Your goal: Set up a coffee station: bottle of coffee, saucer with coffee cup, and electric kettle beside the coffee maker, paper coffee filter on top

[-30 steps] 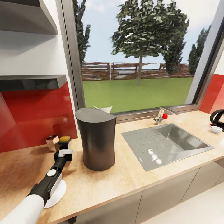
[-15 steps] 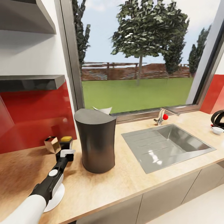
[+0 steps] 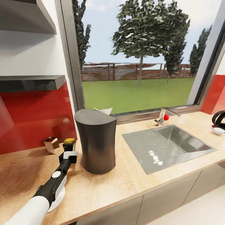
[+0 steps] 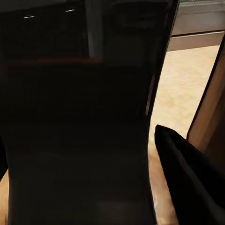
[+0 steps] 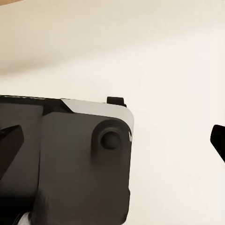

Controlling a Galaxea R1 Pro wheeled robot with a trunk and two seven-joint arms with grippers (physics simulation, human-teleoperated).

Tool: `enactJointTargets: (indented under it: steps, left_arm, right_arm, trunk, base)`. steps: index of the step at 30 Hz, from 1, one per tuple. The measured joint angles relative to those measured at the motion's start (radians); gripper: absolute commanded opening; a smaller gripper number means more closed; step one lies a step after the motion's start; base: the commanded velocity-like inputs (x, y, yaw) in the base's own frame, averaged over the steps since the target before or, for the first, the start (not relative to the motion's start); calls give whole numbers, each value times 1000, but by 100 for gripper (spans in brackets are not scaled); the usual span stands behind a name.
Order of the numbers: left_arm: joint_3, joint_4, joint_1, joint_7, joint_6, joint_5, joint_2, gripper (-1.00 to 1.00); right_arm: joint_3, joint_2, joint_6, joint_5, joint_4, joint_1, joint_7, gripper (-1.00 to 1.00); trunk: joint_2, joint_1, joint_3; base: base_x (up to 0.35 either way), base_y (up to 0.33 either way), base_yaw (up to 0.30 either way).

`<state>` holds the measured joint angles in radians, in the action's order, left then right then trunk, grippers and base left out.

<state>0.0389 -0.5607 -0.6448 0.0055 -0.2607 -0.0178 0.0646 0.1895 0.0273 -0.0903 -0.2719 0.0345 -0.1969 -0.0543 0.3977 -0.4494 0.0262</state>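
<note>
The tall dark-grey coffee maker (image 3: 95, 140) stands on the tan kitchen countertop (image 3: 131, 178), left of the sink. Just left of it is the black bottle of coffee (image 3: 69, 145) with a yellow cap; my left gripper (image 3: 70, 154) is shut on it, and the bottle's dark body (image 4: 79, 140) looms in the left wrist view. A copper-coloured open-topped container stands upright further left. Under my left forearm lies the white saucer (image 3: 60, 197), partly hidden. At the far right edge are the electric kettle (image 3: 219, 119) and the white coffee cup (image 3: 218, 130). My right gripper (image 5: 114, 138) hangs open over pale floor.
An inset steel sink (image 3: 168, 147) with a faucet (image 3: 163, 116) takes up the counter's right half. The black kitchen shelf (image 3: 31, 83) juts out over the red backsplash (image 3: 34, 118) at the left. The white paper coffee filter pokes up behind the coffee maker by the window.
My left gripper has slid right towards the coffee maker, carrying the bottle away from the copper-coloured container. The container tipped briefly and stands upright again. The view shifted slightly.
</note>
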Motion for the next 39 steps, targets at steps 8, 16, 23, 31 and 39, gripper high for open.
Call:
enactJointTargets:
  steps: [8, 16, 23, 31, 39]
  left_arm:
    - [1, 0, 0, 0, 0, 0, 0, 100]
    - [1, 0, 0, 0, -3, 1, 0, 100]
    - [2, 0, 0, 0, -4, 1, 0, 100]
    - [1, 0, 0, 0, -3, 1, 0, 100]
    - [3, 0, 0, 0, -4, 1, 0, 100]
  right_arm:
    - [0, 0, 0, 0, 0, 0, 0, 100]
    - [0, 0, 0, 0, 0, 0, 0, 100]
    - [0, 0, 0, 0, 0, 0, 0, 100]
    - [0, 0, 0, 0, 0, 0, 0, 100]
    - [0, 0, 0, 0, 0, 0, 0, 100]
  trunk:
    - [0, 0, 0]
    - [0, 0, 0]
    - [0, 0, 0]
    - [0, 0, 0]
    - [0, -1, 0]
  base:
    - [0, 0, 0]
    - [0, 0, 0]
    - [0, 0, 0]
    - [-107, 0, 0]
    - [-329, 0, 0]
